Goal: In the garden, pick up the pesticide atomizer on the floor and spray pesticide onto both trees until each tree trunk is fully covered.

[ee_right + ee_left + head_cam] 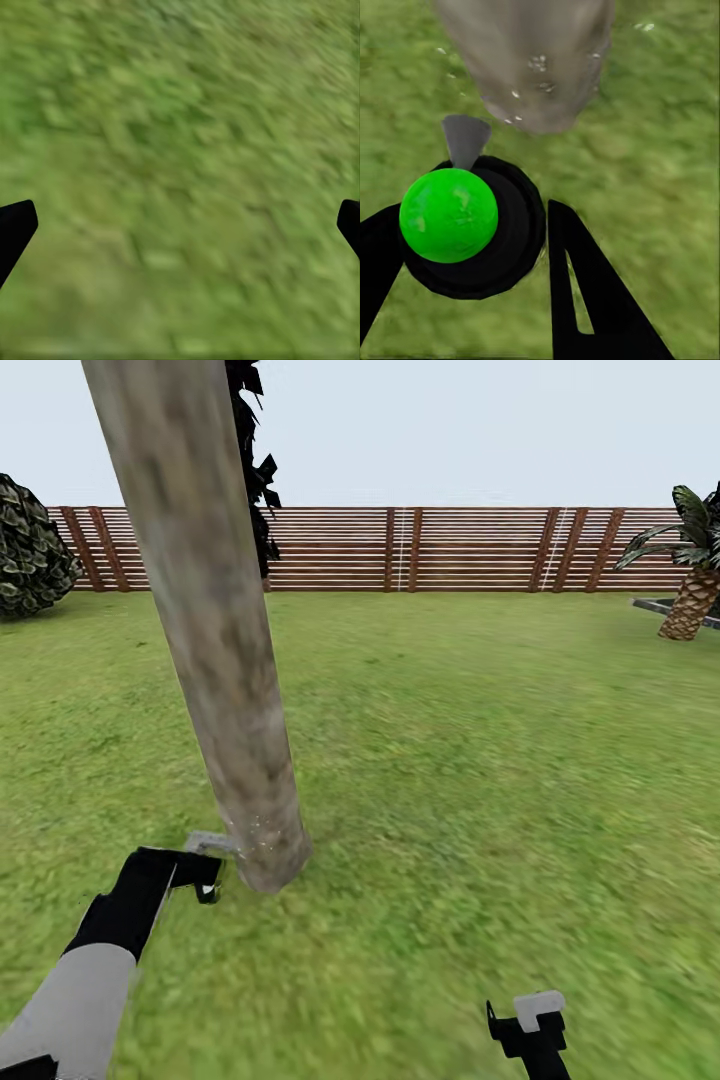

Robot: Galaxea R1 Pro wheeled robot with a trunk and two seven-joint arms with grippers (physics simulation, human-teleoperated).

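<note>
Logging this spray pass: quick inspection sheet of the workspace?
Surface: grass, blotchy green.
Job's things: atomizer, green cap, grey nozzle toward tree trunk; white specks low on the trunk.
Clutter: nothing seen.
Grippers: left tool shut on the atomizer; right tool open over grass.
Cables: nothing seen.
Surroundings: slat fence, bush, palm.

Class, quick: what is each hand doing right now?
Left hand: closed on the pesticide atomizer, nozzle toward the tree trunk.
Right hand: open, holding nothing, above the grass.
</note>
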